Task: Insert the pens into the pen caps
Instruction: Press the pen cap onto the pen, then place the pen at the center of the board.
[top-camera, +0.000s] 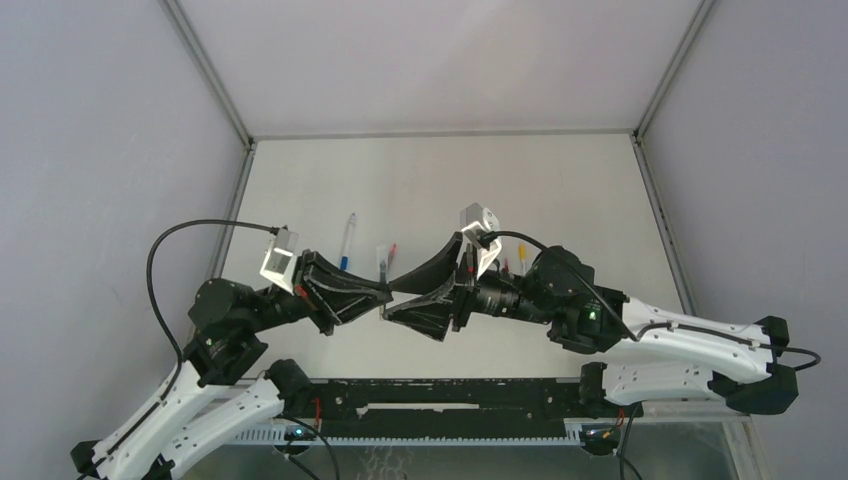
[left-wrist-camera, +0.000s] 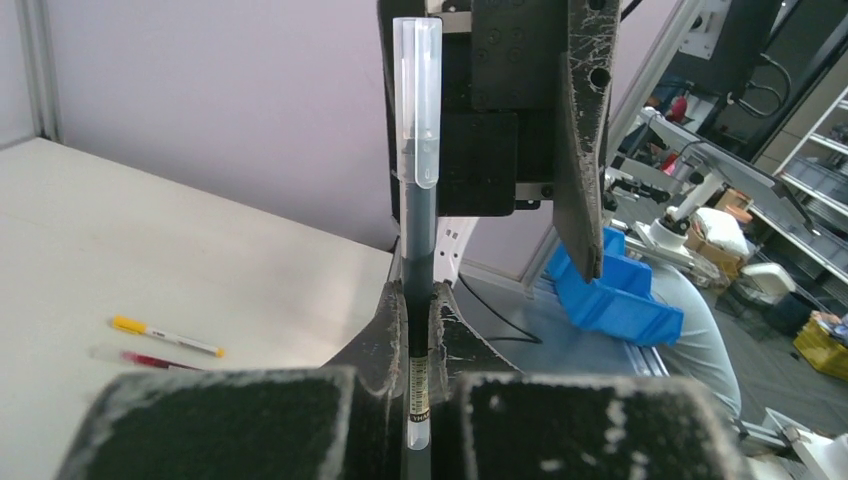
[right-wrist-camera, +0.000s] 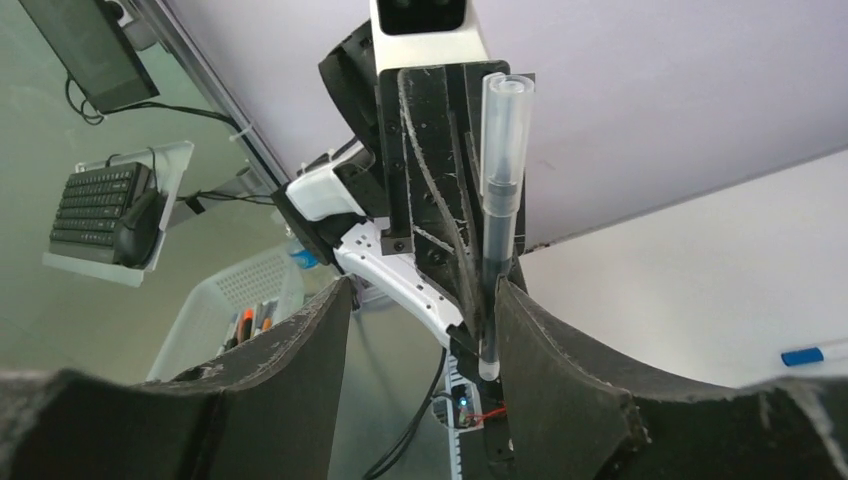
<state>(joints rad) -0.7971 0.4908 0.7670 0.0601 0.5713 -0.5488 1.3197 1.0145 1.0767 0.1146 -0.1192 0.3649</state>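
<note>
While the pen (left-wrist-camera: 418, 240) was clamped in the left gripper (left-wrist-camera: 417, 312), the right gripper (right-wrist-camera: 425, 340) was held apart around it; the cap (left-wrist-camera: 417, 100) could be knocked off if brushed.

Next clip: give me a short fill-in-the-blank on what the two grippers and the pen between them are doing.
1. The left gripper is ___ on a dark pen.
2. The cap seated on that pen's far end is ___, not coloured.
3. The right gripper has its jaws ___, wider than the pen that passes between them.

Missing words: shut; clear; open.
</note>
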